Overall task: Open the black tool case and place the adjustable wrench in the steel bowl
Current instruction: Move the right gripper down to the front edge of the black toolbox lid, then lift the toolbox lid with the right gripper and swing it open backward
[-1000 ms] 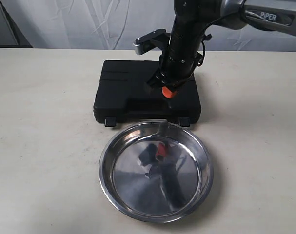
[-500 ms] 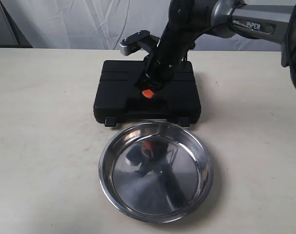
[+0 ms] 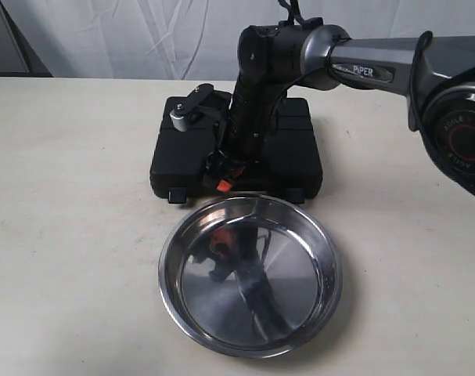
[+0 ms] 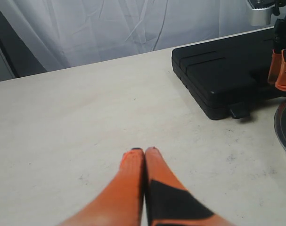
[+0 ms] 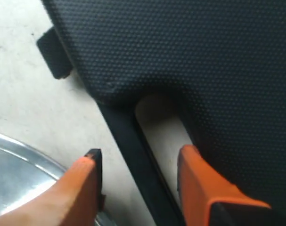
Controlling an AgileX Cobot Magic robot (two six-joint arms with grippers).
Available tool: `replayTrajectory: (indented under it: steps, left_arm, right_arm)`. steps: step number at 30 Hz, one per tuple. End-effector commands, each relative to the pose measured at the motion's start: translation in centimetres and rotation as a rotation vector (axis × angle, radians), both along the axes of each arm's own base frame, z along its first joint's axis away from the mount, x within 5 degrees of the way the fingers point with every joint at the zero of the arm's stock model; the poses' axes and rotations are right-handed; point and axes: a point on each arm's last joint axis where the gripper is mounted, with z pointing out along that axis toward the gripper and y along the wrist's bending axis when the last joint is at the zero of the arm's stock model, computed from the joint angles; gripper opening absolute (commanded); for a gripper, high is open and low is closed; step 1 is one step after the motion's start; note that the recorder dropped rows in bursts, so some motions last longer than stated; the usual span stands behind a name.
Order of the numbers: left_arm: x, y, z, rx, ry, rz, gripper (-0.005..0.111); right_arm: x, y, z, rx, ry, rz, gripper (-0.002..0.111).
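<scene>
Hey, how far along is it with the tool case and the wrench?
Nothing finished: the black tool case is shut and the steel bowl empty. In hand: the open right claw straddles the case handle; the left claw is shut, away from it. Remaining: opening the lid, moving the unseen adjustable wrench.

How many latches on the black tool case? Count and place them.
2. Left latch and right latch, both on the black tool case's edge facing the steel bowl. None seems hidden.

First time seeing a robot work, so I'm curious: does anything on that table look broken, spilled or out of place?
Nothing stands out. The black tool case lies flat and closed, the steel bowl sits upright just in front of it, and the right gripper hangs open at the case's handle.
</scene>
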Motion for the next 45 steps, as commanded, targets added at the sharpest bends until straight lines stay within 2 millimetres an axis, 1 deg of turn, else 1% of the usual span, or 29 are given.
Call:
replayTrajectory:
  steps: [1, 5, 7, 9, 11, 13, 15, 23, 34, 39, 45]
  left_arm:
    - [0.0, 0.0, 0.1, -0.010, -0.014, -0.002, 0.000]
    - [0.0, 0.0, 0.1, -0.010, -0.014, -0.002, 0.000]
    - [0.0, 0.0, 0.1, -0.010, -0.014, -0.002, 0.000]
    - [0.0, 0.0, 0.1, -0.010, -0.014, -0.002, 0.000]
    - [0.0, 0.0, 0.1, -0.010, -0.014, -0.002, 0.000]
    - [0.0, 0.0, 0.1, -0.010, -0.014, -0.002, 0.000]
    - [0.0, 0.0, 0.1, -0.010, -0.014, -0.002, 0.000]
    - [0.0, 0.0, 0.1, -0.010, -0.014, -0.002, 0.000]
    - [0.0, 0.0, 0.1, -0.010, -0.014, -0.002, 0.000]
    - [0.0, 0.0, 0.1, -0.010, -0.014, -0.002, 0.000]
    - [0.0, 0.0, 0.1, -0.010, -0.014, -0.002, 0.000]
  right_arm:
    - [0.4, -0.2, -0.7, -0.031, -0.020, 0.017, 0.049]
    - [0.4, -0.2, -1.6, -0.042, -0.005, 0.015, 0.049]
    - [0.4, -0.2, -1.9, -0.042, -0.002, 0.014, 0.046]
    - [0.4, -0.2, -1.8, -0.039, 0.000, 0.013, 0.036]
    - [0.4, -0.1, -1.8, -0.031, 0.003, 0.008, 0.024]
    - [0.4, 0.0, -1.7, -0.021, 0.004, 0.004, 0.009]
    - [0.4, 0.0, -1.7, -0.020, 0.003, 0.001, -0.001]
    - [0.4, 0.0, -0.1, -0.001, -0.025, 0.001, -0.001]
    - [0.3, -0.1, 1.6, 0.016, -0.058, 0.002, -0.001]
    - [0.2, -0.2, 2.9, 0.029, -0.083, 0.003, -0.001]
    - [0.4, -0.4, 5.1, 0.050, -0.165, 0.004, -0.001]
